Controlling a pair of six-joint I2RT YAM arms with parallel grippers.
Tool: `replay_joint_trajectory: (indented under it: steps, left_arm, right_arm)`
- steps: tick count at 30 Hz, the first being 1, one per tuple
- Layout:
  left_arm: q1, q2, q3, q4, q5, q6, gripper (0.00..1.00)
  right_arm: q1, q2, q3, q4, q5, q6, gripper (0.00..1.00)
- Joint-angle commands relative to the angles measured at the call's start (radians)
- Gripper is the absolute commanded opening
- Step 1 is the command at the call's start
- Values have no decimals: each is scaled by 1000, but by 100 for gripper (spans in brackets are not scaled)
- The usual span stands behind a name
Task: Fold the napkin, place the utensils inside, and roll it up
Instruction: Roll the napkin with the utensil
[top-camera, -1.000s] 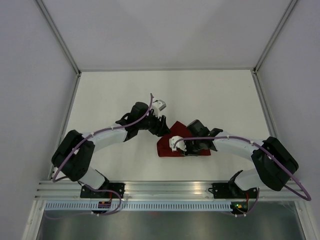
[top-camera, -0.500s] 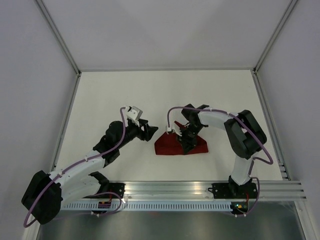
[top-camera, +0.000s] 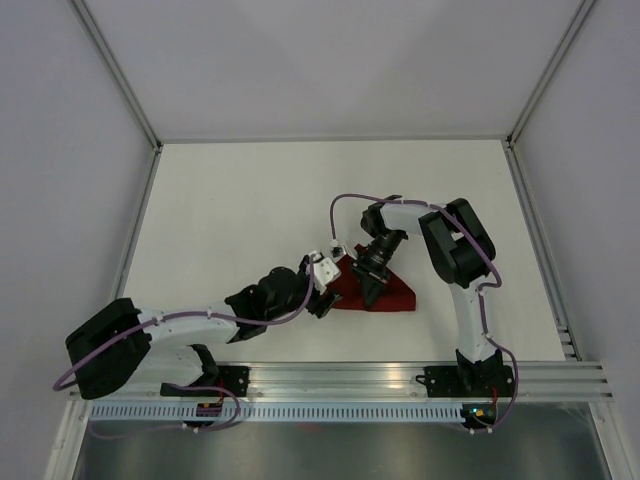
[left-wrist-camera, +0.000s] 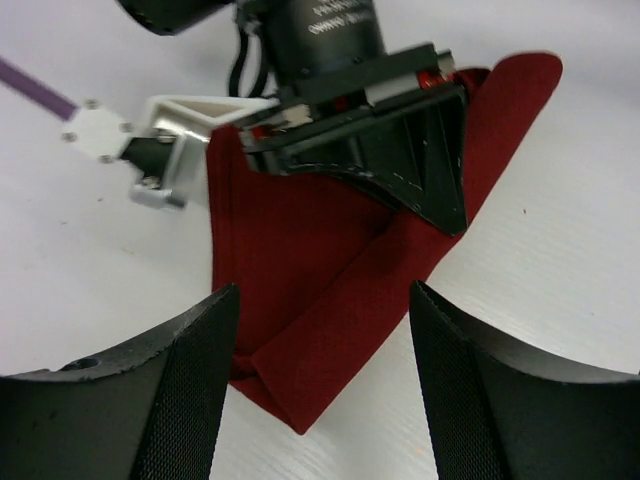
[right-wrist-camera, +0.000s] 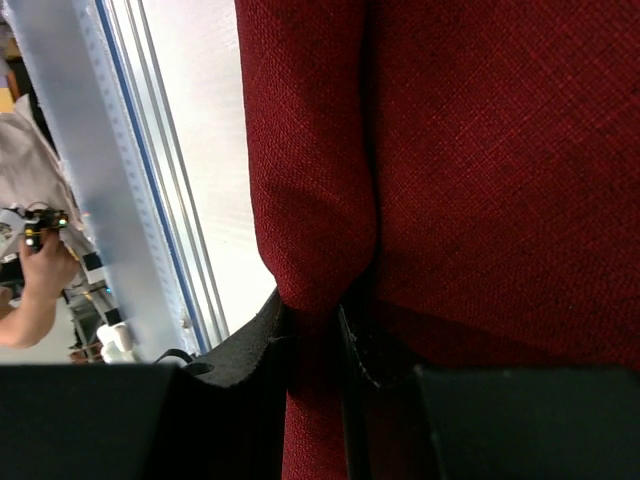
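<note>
A plain dark red napkin (top-camera: 398, 296) lies on a white table (top-camera: 250, 190), a little beyond the metal rail (top-camera: 340, 378) along the near edge and just right of the rail's middle. From above it is a flat, wedge-shaped bundle, folded into several layers. In the left wrist view a long folded band (left-wrist-camera: 400, 250) runs diagonally across a wider layer, ending in a blunt corner. Close up, in the right wrist view, the cloth (right-wrist-camera: 480, 150) shows a fine, even weave and no pattern.

The right gripper (right-wrist-camera: 318, 335) is clamped on a raised fold of the napkin, with cloth pinched between its two black fingers. The left gripper (left-wrist-camera: 322, 292), on the side of the napkin toward the rail's left end, has its jaws spread wide, with the napkin's corner below and beyond them.
</note>
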Motion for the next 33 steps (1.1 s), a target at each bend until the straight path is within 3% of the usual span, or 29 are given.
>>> replay_joint_trajectory:
  steps: [1, 4, 5, 6, 16, 19, 22, 25, 26, 29, 33]
  left_arm:
    - [-57, 100, 64, 34, -39, 140, 73]
    - [-107, 198, 92, 50, -60, 196, 74]
    - [-130, 221, 96, 67, -71, 212, 83]
    - [-141, 269, 105, 90, -82, 238, 99]
    - [-195, 455, 188, 169, -151, 338, 100]
    - [-207, 499, 213, 143, -140, 348, 95]
    - [-212, 527, 239, 86, -125, 335, 85]
    - [-213, 553, 263, 26, -84, 299, 68]
    - [-212, 559, 277, -7, -78, 281, 56]
    - [-212, 596, 306, -57, -77, 253, 35]
    - [-210, 610, 306, -77, -59, 213, 14]
  right_arm:
    - [6, 92, -13, 142, 179, -50, 19]
    - [2, 96, -10, 149, 182, -45, 19]
    - [2, 97, -7, 149, 182, -44, 19]
    - [2, 101, -7, 151, 182, -42, 19]
    - [1, 121, 0, 162, 184, -33, 18]
    - [1, 127, 6, 156, 184, -33, 18]
    - [-1, 127, 8, 156, 184, -32, 18]
    - [-1, 127, 8, 157, 182, -29, 18]
    - [-1, 127, 8, 159, 182, -29, 18]
    - [-2, 124, 6, 162, 182, -26, 18]
    - [-2, 113, 0, 163, 178, -27, 19]
